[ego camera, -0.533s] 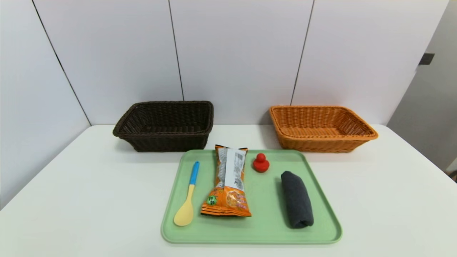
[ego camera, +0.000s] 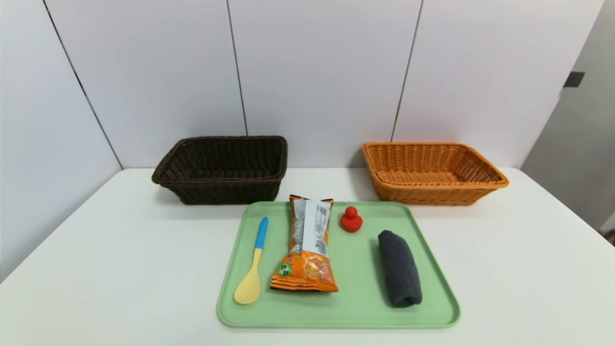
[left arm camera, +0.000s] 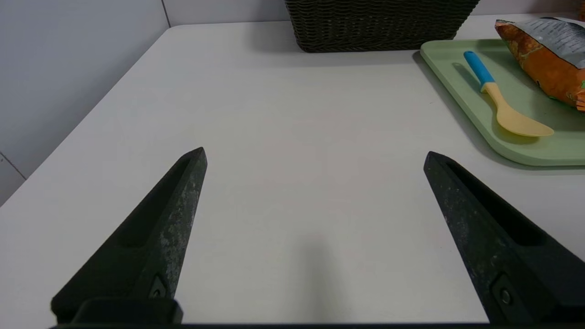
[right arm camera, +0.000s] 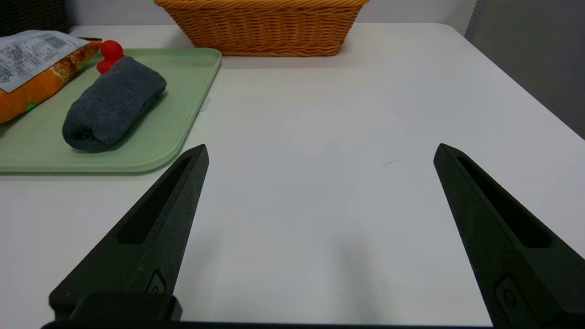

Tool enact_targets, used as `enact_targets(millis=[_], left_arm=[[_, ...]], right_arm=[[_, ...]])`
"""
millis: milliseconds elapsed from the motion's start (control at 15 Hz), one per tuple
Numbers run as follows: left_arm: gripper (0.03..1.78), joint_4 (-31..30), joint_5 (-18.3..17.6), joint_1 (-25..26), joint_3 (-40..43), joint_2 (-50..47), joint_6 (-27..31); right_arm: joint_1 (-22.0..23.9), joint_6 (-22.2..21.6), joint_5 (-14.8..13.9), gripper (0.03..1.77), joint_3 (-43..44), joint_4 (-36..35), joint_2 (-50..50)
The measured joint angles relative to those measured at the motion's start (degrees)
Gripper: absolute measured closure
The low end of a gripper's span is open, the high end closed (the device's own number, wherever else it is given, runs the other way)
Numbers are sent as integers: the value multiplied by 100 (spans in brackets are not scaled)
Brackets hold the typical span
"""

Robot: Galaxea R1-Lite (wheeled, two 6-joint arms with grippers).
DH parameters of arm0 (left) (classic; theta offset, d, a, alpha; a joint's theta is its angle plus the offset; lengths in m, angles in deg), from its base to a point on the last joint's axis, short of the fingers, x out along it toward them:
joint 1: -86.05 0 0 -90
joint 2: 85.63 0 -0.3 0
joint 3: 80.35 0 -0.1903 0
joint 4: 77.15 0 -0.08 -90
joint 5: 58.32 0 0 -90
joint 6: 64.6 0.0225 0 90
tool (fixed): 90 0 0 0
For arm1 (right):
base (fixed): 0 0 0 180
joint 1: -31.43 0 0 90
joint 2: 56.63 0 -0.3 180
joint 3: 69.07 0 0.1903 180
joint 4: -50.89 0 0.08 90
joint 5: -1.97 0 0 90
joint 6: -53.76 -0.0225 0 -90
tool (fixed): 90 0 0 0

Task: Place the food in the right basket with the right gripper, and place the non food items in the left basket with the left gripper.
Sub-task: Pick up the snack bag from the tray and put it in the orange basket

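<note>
Nearest in, both arms wait low over the white table [ego camera: 120,250], short of the green tray [ego camera: 435,315]. The left gripper [left arm camera: 315,155] sits off the tray's left edge, jaws spread wide, holding nothing; the right gripper [right arm camera: 320,153] mirrors it off the tray's right edge, equally wide and empty.

Onto the tray now. At its left side lies the spoon [ego camera: 252,269], smooth plastic, yellow bowl and blue handle: light, stiff, probably a bit slippery, so the narrow handle looks the best place to pinch. Beside it, mid-tray, lies the snack bag [ego camera: 307,252], a crinkly foil pouch, orange with a silvery back panel. It should be light and squashy, contents likely fragile, so a gentle grip across its middle or on a sealed end seems wise. At the tray's right side the rolled grey towel [ego camera: 399,268] is soft and will give under the fingers; take it across the roll. Toward the tray's far edge sits the small red rubber duck [ego camera: 351,219], rounded and tricky.

Beyond the tray: the dark brown wicker basket [ego camera: 223,166] far left, the orange wicker basket [ego camera: 432,170] far right, both stiff woven and empty.
</note>
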Motion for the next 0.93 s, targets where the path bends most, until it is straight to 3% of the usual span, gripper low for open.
enact_targets(millis=[600,733,933], left_arm=[[12,11,-15,0,0,0,143],[12,239,-152,-4,-297,52,304],[12,942,-351,0,-1362,790,234]], right_arm=[[2,73,54,10,168,104,5],[7,123,246,10,675,383,196],[-21,99,607,10,1987,853,1304]])
